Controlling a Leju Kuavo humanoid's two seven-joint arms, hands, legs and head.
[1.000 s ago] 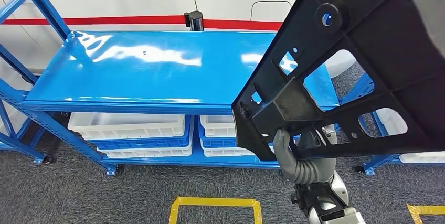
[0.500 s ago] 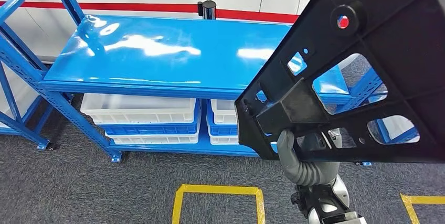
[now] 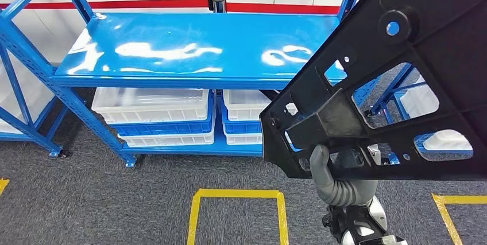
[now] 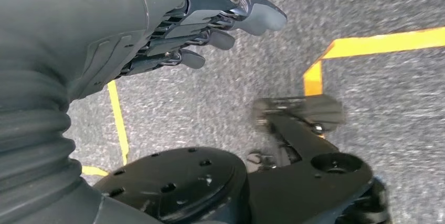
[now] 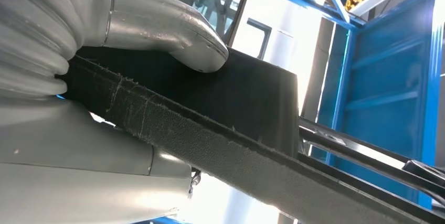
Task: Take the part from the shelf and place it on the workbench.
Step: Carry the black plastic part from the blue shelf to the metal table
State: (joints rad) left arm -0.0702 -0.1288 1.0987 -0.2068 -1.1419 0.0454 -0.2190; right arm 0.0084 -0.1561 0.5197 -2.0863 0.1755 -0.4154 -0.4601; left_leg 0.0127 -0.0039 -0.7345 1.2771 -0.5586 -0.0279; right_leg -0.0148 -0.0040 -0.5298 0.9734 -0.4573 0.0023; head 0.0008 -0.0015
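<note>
Black part (image 3: 396,73) in raised right hand (image 3: 330,179)

The part (image 3: 402,78) at the right of the frame is matt black, and the right hand (image 3: 330,179) under it is grey. The shelf (image 3: 189,50) across the upper middle is glossy bright blue, with white crates (image 3: 150,107) and blue ones stacked beneath. The floor (image 3: 86,205) is speckled dark grey carpet marked with yellow tape (image 3: 236,194), and the white wall behind has a red barrier belt in front of it.
</note>
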